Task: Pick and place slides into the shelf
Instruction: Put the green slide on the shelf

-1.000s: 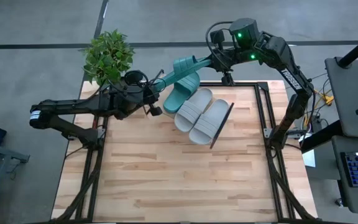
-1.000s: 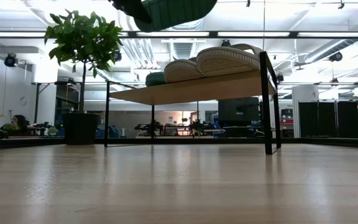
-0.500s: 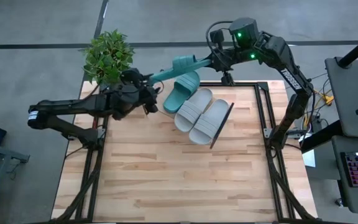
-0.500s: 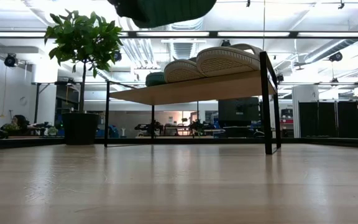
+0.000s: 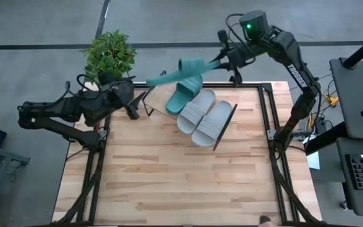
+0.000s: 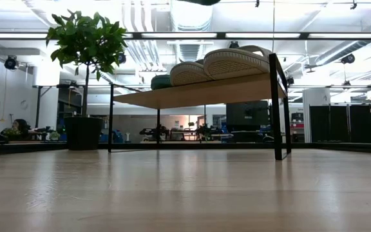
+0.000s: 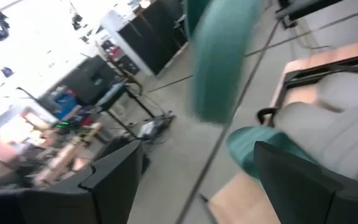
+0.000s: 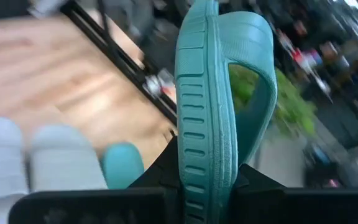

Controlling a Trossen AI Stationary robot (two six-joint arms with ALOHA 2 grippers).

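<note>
My right gripper (image 5: 223,61) is shut on a teal slide (image 5: 181,71), held in the air over the table's far edge, above and beyond the shelf (image 5: 159,104). On the slanted shelf board (image 6: 198,93) lie one teal slide (image 5: 183,94) and two grey slides (image 5: 197,107) (image 5: 213,123), soles down. My left gripper (image 5: 140,106) stands open at the shelf's left end with nothing between its fingers. It is also open in the left wrist view (image 7: 207,186). My right gripper pinches the teal slide's sole (image 8: 205,168) between its two fingers, at the end nearer the strap (image 8: 260,81). One finger lies on each face of the sole. The fingers lie along the slide, which is lifted clear and points from the gripper toward the table's left.
A potted plant (image 5: 110,57) stands at the table's far left corner, close behind my left arm. The wooden tabletop (image 5: 181,176) in front of the shelf lies bare. Black frame rails (image 5: 273,113) run along the table's right side.
My left gripper has opened, let go of the teal slide's free end and drawn back toward the table's left edge. My right gripper has turned and kept its hold. The slide, now held by it alone, has risen out of the low view's top.
</note>
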